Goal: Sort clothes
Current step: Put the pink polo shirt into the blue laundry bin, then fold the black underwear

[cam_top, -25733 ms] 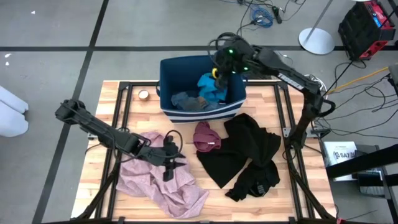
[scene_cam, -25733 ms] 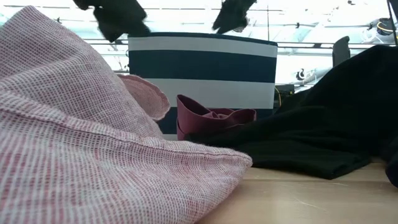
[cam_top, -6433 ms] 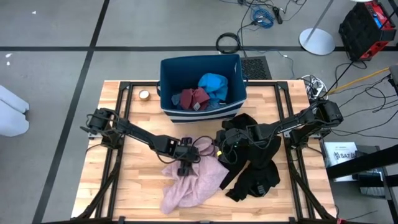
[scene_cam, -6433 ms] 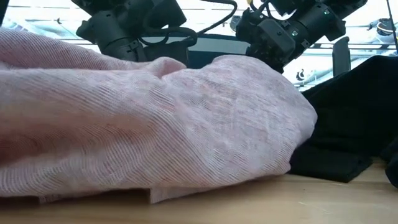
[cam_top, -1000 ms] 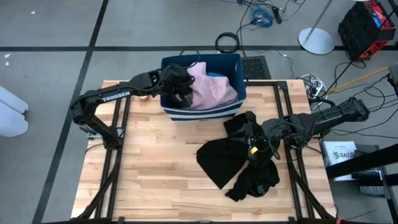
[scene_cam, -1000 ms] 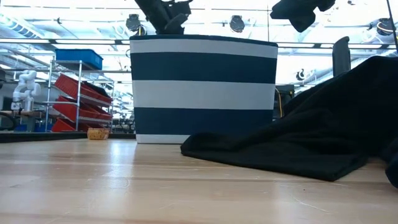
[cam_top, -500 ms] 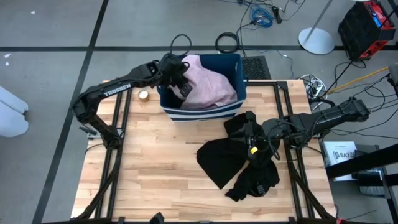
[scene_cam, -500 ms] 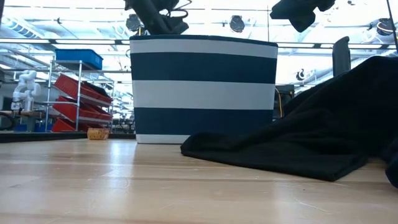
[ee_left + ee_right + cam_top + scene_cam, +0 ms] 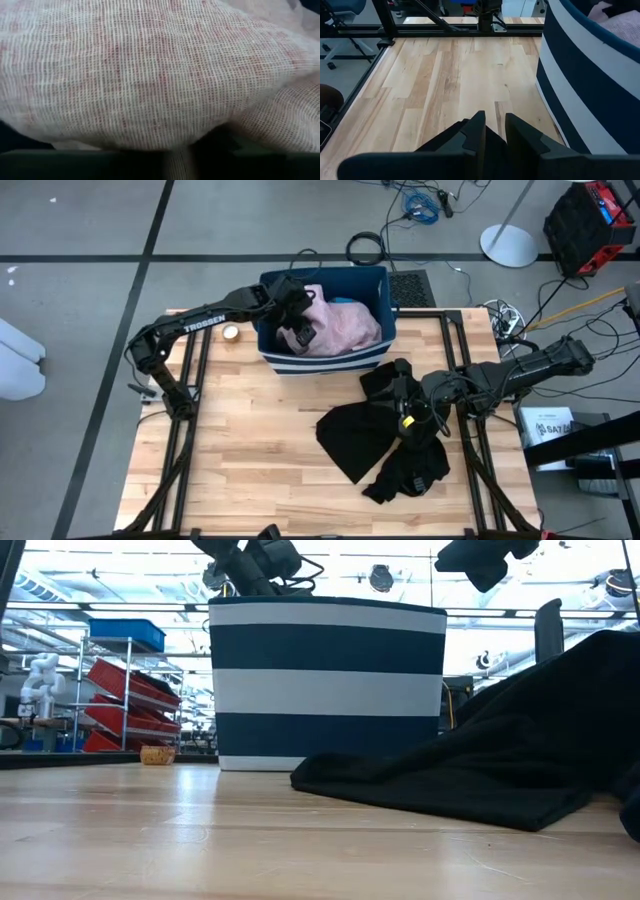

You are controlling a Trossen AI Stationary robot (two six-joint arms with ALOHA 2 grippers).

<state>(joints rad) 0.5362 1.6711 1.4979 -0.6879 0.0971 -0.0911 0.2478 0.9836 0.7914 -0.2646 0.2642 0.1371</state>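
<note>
Because the pale pink garment (image 9: 335,323) already filled the blue bin (image 9: 273,352) at twelve o'clock on the table, the left gripper (image 9: 298,332) sat over its near-left part, seemingly letting go; its grip could not be told. The right gripper (image 9: 407,420), fingers nearly together on nothing visible, waited above the black clothes (image 9: 352,442) at four o'clock, probably next.

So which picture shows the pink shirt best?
The high view: the pink garment lies heaped in the striped bin, with the left gripper over it. The left wrist view shows only its weave close up, the right wrist view a corner, the low view nothing.
</note>
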